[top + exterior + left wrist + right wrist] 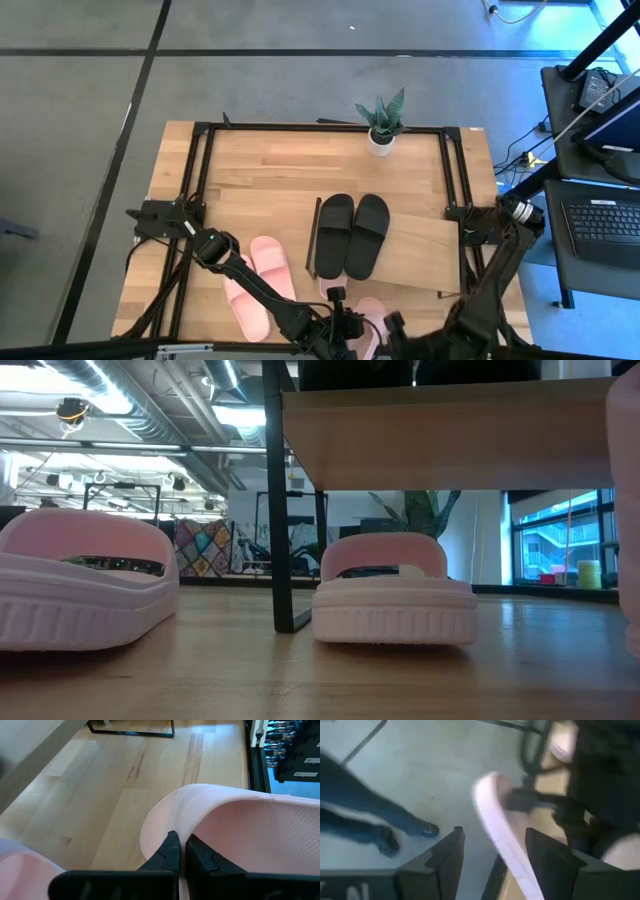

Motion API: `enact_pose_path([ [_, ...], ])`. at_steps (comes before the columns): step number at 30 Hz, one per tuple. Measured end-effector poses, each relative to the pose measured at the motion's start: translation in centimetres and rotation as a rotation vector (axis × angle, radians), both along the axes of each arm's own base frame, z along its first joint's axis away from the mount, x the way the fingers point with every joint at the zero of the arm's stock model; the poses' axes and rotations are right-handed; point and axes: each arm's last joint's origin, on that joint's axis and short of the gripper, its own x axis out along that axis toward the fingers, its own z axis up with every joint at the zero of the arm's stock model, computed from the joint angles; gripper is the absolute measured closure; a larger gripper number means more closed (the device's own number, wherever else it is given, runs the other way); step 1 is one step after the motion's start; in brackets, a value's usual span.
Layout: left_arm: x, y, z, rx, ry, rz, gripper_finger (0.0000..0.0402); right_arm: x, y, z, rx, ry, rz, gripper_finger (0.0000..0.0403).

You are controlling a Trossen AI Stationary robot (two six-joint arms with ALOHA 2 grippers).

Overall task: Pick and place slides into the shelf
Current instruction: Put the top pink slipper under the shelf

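Two black slides (pixel 352 236) lie side by side on the shelf's top board (pixel 425 245). Two pink slides (pixel 258 282) lie on the table left of the shelf. Another pink slide (pixel 395 595) sits on the table under the board, by the shelf's dark leg (pixel 285 510). My left gripper (pixel 345 322) at the near edge is shut on a further pink slide (pixel 372 316). My right gripper (pixel 492 860) is open beside it at the near edge. Its fingers stand on either side of that slide's rim (pixel 492 815); I see no touch. My left gripper pinches the pink slide's raised side rim (pixel 181 831) between its two fingers, one finger (pixel 170 851) outside the rim and one (pixel 202 856) on the footbed side. The slide shows tilted up on edge at the right of the low view (pixel 626 510).
A small potted plant (pixel 382 122) stands at the table's far edge. The table's black frame rails (pixel 200 180) run along both sides. A person's legs (pixel 375 820) show on the floor past the near edge. A desk with a laptop (pixel 605 215) stands to the right.
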Motion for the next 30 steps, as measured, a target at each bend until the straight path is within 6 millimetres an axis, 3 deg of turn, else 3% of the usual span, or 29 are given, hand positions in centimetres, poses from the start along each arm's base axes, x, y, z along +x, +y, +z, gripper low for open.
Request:
enact_pose_path([
  [12, 0.0, 0.0, 0.0, -0.001, 0.001, 0.001, 0.0401, 2.4, 2.9, -3.3, -0.215, 0.002, 0.059, 0.0206],
  [30, 0.0, 0.0, 0.0, -0.005, 0.001, 0.004, 0.0401, 3.4, 3.6, -3.5, -0.17, -0.079, 0.024, 0.0206],
])
